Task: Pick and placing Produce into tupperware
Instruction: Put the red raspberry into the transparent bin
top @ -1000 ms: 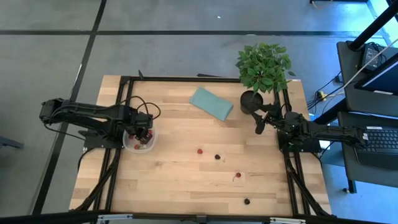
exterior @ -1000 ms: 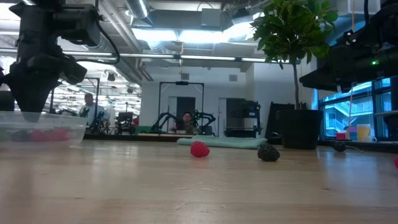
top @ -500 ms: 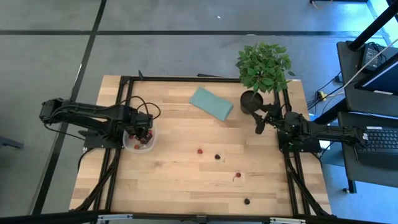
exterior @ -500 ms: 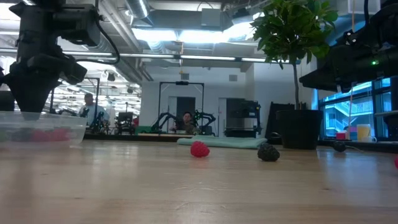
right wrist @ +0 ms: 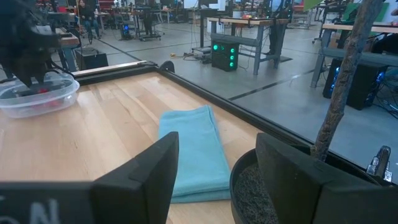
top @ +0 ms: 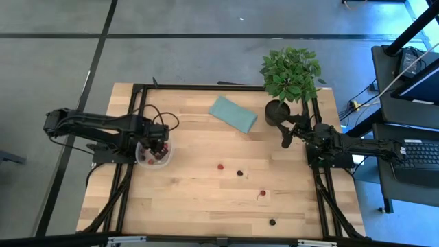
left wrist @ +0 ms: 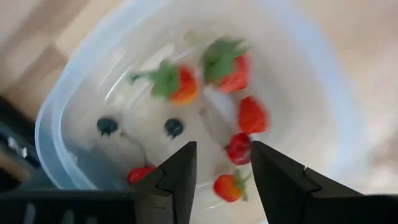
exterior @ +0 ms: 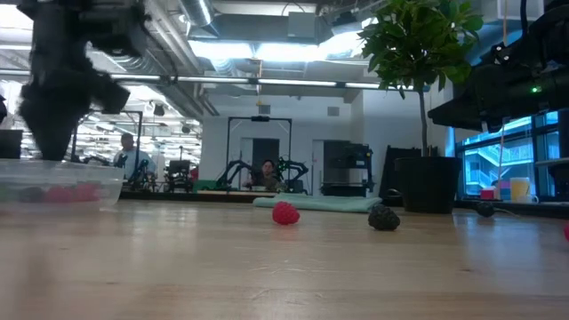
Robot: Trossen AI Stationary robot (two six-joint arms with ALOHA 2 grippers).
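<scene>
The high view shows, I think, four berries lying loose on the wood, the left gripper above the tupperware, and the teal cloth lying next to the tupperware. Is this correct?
Not quite. In the high view the teal cloth lies near the potted plant, far from the tupperware. The rest holds: four berries lie loose, and the left gripper is above the tupperware.

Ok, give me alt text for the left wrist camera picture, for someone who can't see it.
The left pincer, fingers apart and empty, hangs over the clear tupperware, looking down into it. Inside lie several red berries, some with green tops, and two small dark berries. Pale wooden table shows around the container.
</scene>
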